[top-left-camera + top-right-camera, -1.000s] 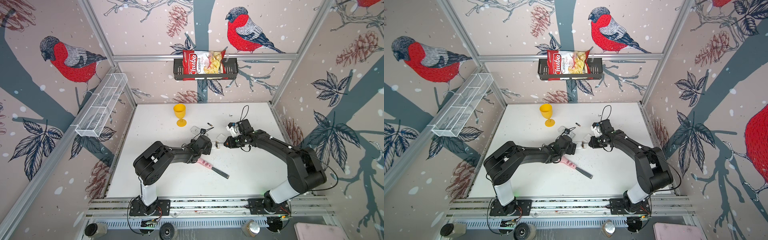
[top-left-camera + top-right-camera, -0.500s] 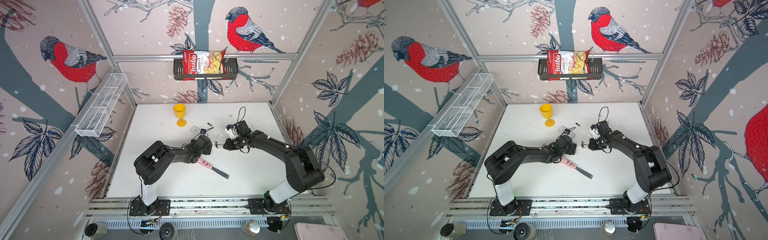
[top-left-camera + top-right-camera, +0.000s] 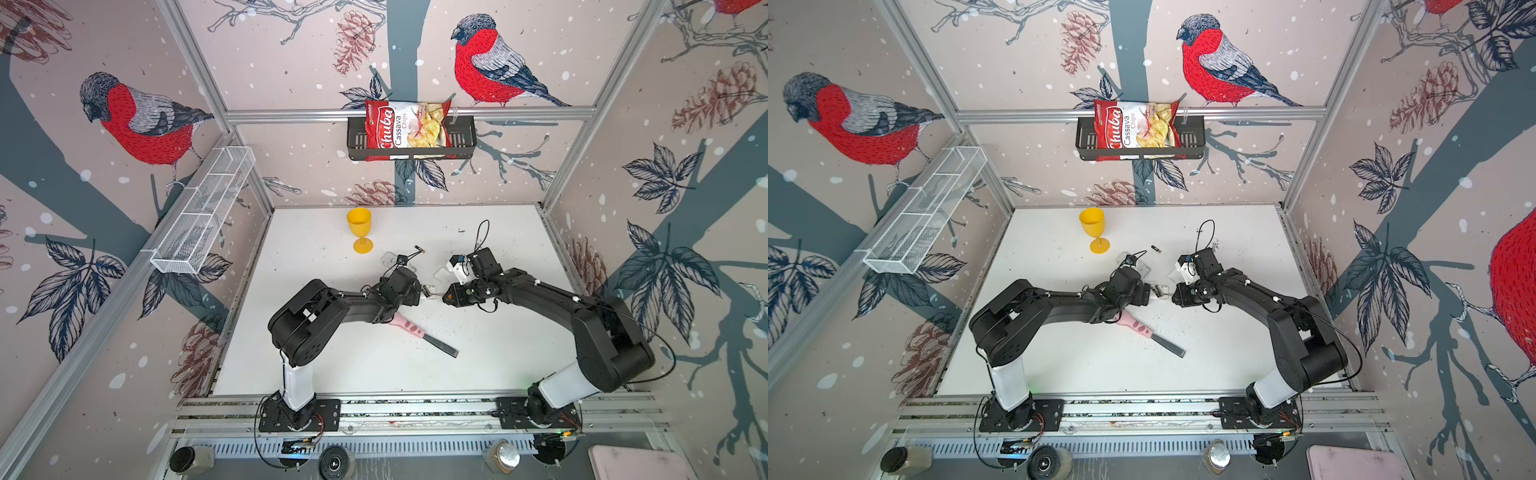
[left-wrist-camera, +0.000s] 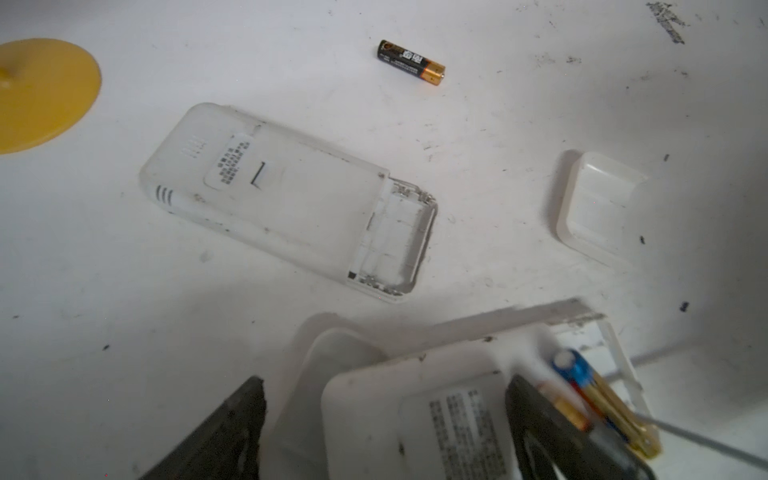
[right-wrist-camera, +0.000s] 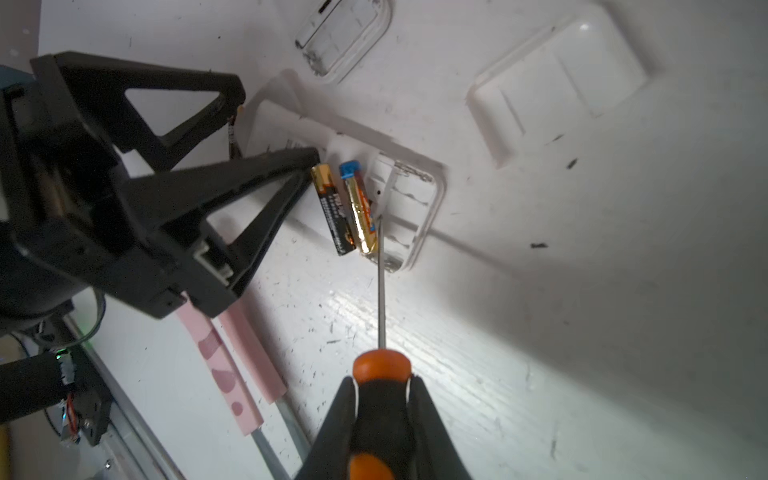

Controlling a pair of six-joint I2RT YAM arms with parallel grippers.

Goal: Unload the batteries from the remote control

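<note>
My left gripper [image 4: 384,388] is shut on the white remote control [image 4: 419,411], one finger on each long side, near the table's middle [image 3: 428,291]. Two batteries lie side by side on its back, out of the open compartment: a black one with a gold end [image 5: 332,208] and a gold one with a blue end [image 5: 359,208]. My right gripper [image 5: 382,384] is shut on the orange-and-black screwdriver [image 5: 380,415], whose tip rests against the gold battery. One more black battery [image 4: 411,62] lies loose on the table behind [image 3: 1156,249].
A second white remote [image 4: 291,199] lies back-up with an empty open compartment, a loose battery cover [image 4: 598,208] beside it. A yellow goblet [image 3: 359,226] stands behind. A pink-handled knife [image 3: 415,332] lies under my left arm. A chips bag [image 3: 407,129] sits in the wall basket.
My right gripper has edged the screwdriver slightly left, closer to the remote. The left arm has hardly moved.
</note>
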